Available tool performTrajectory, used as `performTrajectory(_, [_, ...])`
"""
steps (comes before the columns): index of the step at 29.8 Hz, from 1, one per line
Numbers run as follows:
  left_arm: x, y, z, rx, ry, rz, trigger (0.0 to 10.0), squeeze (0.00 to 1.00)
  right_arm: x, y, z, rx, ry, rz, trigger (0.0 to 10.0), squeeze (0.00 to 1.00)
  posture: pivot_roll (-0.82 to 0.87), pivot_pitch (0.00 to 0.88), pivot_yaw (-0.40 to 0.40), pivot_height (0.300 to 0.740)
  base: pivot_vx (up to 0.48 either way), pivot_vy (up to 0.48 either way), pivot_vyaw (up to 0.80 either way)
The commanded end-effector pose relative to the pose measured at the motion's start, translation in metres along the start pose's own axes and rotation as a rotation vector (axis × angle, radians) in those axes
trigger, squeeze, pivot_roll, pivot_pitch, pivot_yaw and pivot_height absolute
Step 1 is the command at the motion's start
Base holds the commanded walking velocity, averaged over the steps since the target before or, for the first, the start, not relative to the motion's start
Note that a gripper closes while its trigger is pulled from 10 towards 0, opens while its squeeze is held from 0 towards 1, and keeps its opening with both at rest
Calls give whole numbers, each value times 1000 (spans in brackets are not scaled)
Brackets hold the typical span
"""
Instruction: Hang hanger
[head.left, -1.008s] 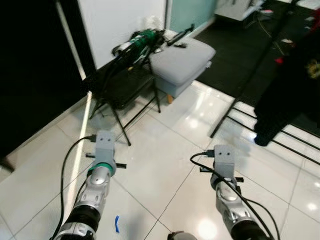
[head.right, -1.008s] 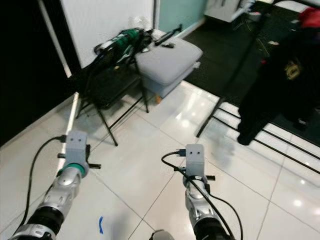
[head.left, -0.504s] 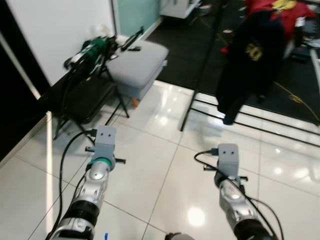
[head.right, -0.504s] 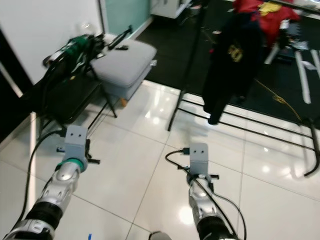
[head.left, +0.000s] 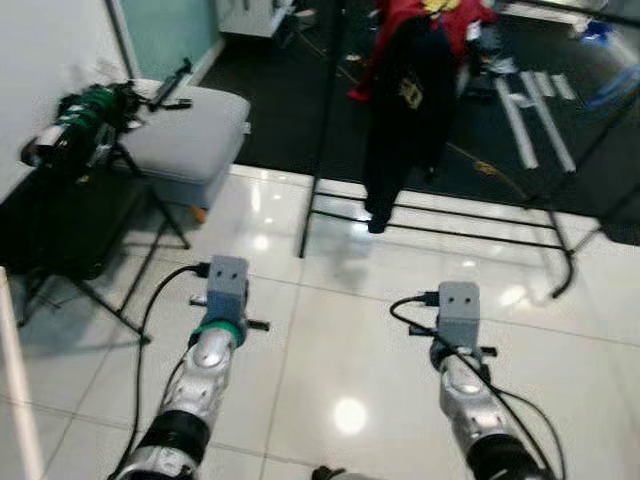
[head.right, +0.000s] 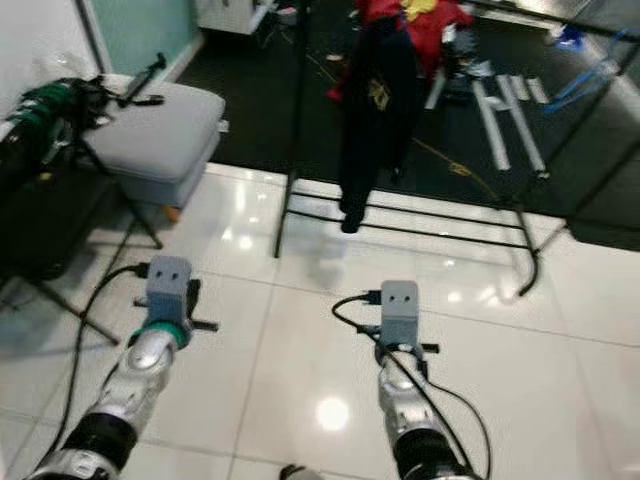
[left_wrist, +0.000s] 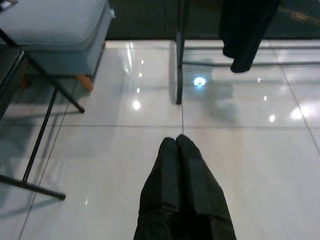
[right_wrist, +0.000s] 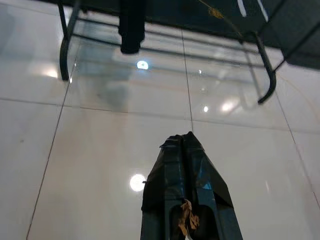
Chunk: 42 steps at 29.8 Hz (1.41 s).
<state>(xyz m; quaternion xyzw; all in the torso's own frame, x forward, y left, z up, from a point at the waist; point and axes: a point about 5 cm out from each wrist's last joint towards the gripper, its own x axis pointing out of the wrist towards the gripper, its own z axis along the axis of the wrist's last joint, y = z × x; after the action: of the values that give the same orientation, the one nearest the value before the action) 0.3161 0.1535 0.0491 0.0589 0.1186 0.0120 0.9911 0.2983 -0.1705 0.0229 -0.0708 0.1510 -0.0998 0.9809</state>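
A black clothes rack (head.left: 322, 120) stands ahead, and its base rails (head.left: 450, 236) rest on the white tiles. A black garment (head.left: 405, 110) hangs from it, with a red garment (head.left: 432, 14) behind that. My left arm (head.left: 222, 300) and right arm (head.left: 459, 318) reach forward high over the floor, well short of the rack. In the left wrist view my left gripper (left_wrist: 176, 141) is shut with nothing in it. In the right wrist view my right gripper (right_wrist: 183, 138) is also shut and holds nothing, and the black garment's hem (right_wrist: 131, 30) hangs beyond it.
A grey padded stool (head.left: 185, 125) stands at the left. Beside it is a black folding stand (head.left: 60, 210) carrying a green and black device (head.left: 75, 115). Behind the rack, loose items (head.left: 530, 100) lie on dark flooring. Glossy white tiles (head.left: 340, 340) stretch ahead.
The camera has swung to the right: the stool and stand slid to the left and the rack with the garments came to the middle. Both arms keep the same pose.
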Motion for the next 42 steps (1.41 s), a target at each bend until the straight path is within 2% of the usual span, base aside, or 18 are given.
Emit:
performTrajectory(1, [-1, -1, -4, -2, 14, -7, 10000, 0, -3, -3, -8, -9, 28, -8, 10000, 0, -1, 40, 28, 740, 0, 0, -800])
performTrajectory(8, [-2, 0, -2, 1, -5, -19, 10000, 0, -4, 0, -10, -7, 35, 1, 10000, 0, -5, 38, 27, 740, 0, 0, -800])
performTrajectory(12, [1, 3, 2, 15, -22, -31, 10000, 0, 0, 2, -4, -18, 24, 9, 10000, 0, -15, 4, 23, 740, 0, 0, -800])
performTrajectory(16, [4, 7, 8, -34, -38, 9, 10000, 0, 3, 4, 5, -78, -30, 52, 10000, 0, -1, 0, 13, 740, 0, 0, -800])
performTrajectory(23, [4, 6, 12, -30, -61, 5, 10000, 0, 4, 5, 11, -87, -59, 61, 10000, 0, 3, 0, 17, 740, 0, 0, -800])
performTrajectory(28, [0, 7, 12, -50, -75, 22, 10000, 0, 4, 7, 19, -56, -108, 76, 10000, 0, 4, 8, 15, 740, 0, 0, 0])
performTrajectory(31, [-1, 4, 8, -66, -49, 30, 10000, 0, 3, 8, 17, -63, -98, 84, 10000, 0, 11, 18, 5, 740, 0, 0, 0])
performTrajectory(42, [-3, -4, 11, -86, -70, -10, 10000, 0, 3, 7, 14, -73, -90, 82, 10000, 0, 16, 33, -3, 740, 0, 0, 0])
